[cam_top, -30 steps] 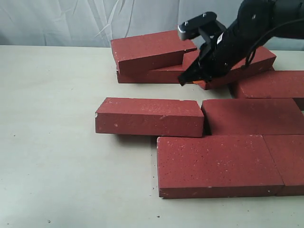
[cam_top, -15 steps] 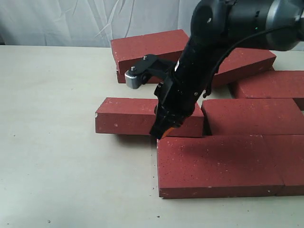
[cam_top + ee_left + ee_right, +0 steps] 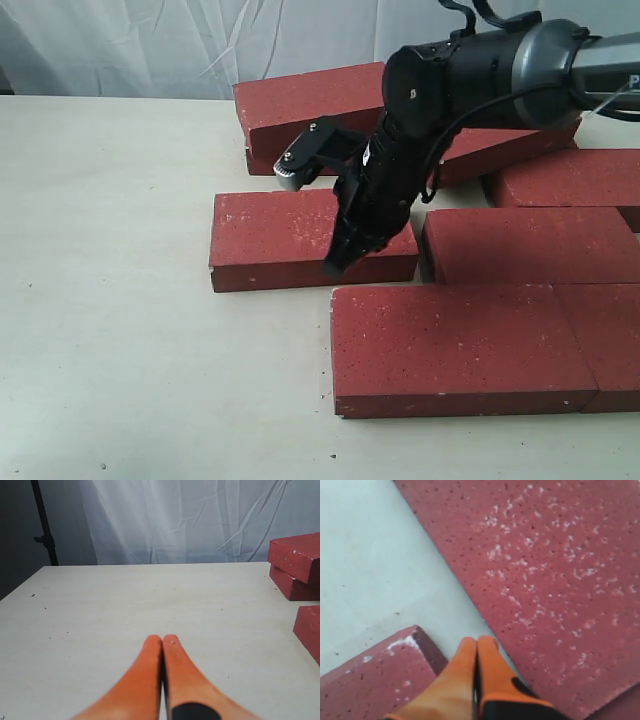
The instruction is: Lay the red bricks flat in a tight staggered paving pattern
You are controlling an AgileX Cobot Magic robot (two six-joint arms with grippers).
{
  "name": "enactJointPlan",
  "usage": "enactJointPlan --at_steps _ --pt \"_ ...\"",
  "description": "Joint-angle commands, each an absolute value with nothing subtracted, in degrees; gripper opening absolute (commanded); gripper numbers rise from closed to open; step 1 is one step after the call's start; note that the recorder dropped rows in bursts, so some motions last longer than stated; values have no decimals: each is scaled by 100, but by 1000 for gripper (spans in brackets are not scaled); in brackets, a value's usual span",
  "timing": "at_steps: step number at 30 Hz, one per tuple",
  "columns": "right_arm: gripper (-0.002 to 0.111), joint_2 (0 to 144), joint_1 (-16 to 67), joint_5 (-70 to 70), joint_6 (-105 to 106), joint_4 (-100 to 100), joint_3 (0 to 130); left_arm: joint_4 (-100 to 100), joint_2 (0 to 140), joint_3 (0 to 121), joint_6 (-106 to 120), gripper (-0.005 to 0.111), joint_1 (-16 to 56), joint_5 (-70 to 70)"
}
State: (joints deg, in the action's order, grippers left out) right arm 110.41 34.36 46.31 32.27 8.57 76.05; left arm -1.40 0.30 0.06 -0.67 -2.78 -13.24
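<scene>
Closing joints is the step I judge us to be in. On the pale flat table (image 3: 110,330), a leaning stack (image 3: 310,100) of dark red, grainy rectangular paving bricks waits beyond my right claw, not yet laid. The long front brick (image 3: 460,345) of the same red stone lies flat just nearer than the claw. The loose brick (image 3: 275,235) sits directly under it, its end a sliver apart from the neighbour brick (image 3: 530,245) on the claw's arm side. My right claw (image 3: 334,266) has its orange fingers pressed together on nothing. Its tips point down at the seam between the loose brick and the front brick's corner, and I cannot tell whether they touch either. My left claw (image 3: 162,639) is likewise pinched together and empty, hovering over bare table with bricks well off to one side. Next I would push low and slow with the pinched tips, sliding the loose brick until its end meets the neighbour, square to the front brick so the stagger holds.
</scene>
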Motion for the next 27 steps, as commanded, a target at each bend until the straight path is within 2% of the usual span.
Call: enactJointPlan --at_steps 1,6,10,27 --pt "-1 10961 3437 4790 3077 1163 7595 -153 0 0 -99 0 -278 -1287" --pt "-1 10854 3600 4948 4177 3396 8038 -153 0 0 -99 0 -278 -1287" --pt "-1 11358 3741 5820 4177 2478 8433 -153 0 0 -99 0 -278 -1287" --pt "-1 12518 4003 5237 4238 1056 9170 -153 0 0 -99 0 -278 -1287"
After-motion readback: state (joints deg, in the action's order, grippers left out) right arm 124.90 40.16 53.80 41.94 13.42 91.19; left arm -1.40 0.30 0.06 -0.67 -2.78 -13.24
